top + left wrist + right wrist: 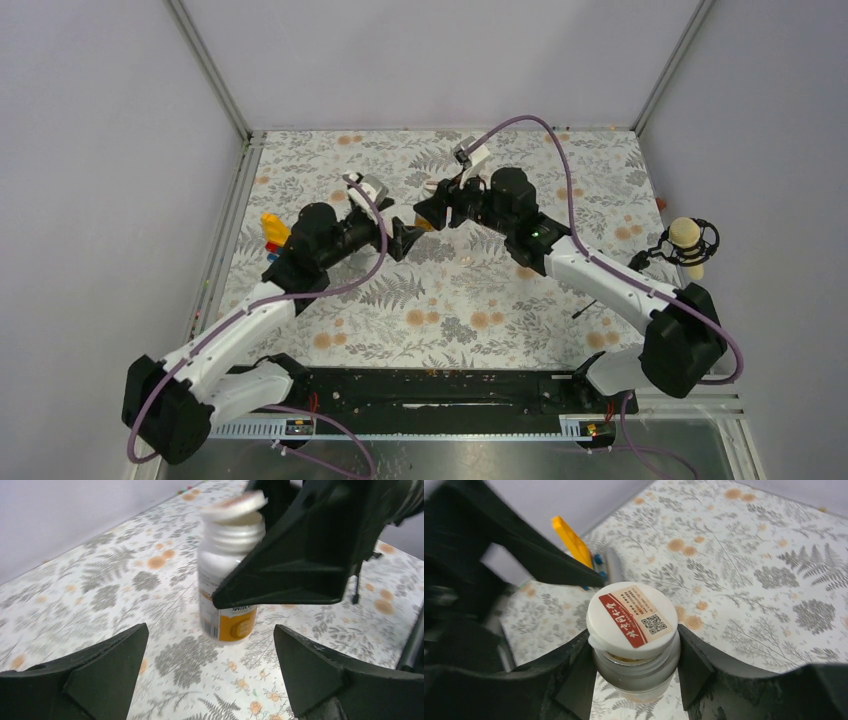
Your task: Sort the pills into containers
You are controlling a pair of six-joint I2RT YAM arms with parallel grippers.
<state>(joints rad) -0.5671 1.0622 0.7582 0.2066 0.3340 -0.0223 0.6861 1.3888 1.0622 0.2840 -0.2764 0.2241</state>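
Observation:
The pill bottle (pixel 634 672) has a frosted neck, an orange label and a white cap (pixel 631 620) that sits tilted and ajar, with yellowish contents showing under it. My right gripper (pixel 636 677) is shut on the bottle's body from both sides. In the left wrist view the bottle (pixel 227 585) is held upright above the floral cloth, and a right finger (pixel 300 565) crosses in front of it. My left gripper (pixel 210 630) is open and empty, just short of the bottle's base. In the top view both grippers (pixel 408 240) (pixel 432 212) meet at mid-table. The clear cup is out of view.
Yellow, red and blue toy blocks (pixel 272 238) stand at the left edge of the cloth, also in the right wrist view (pixel 571 542). A black stand with a cream ball (pixel 688 240) sits at the right edge. Grey walls close the back and sides.

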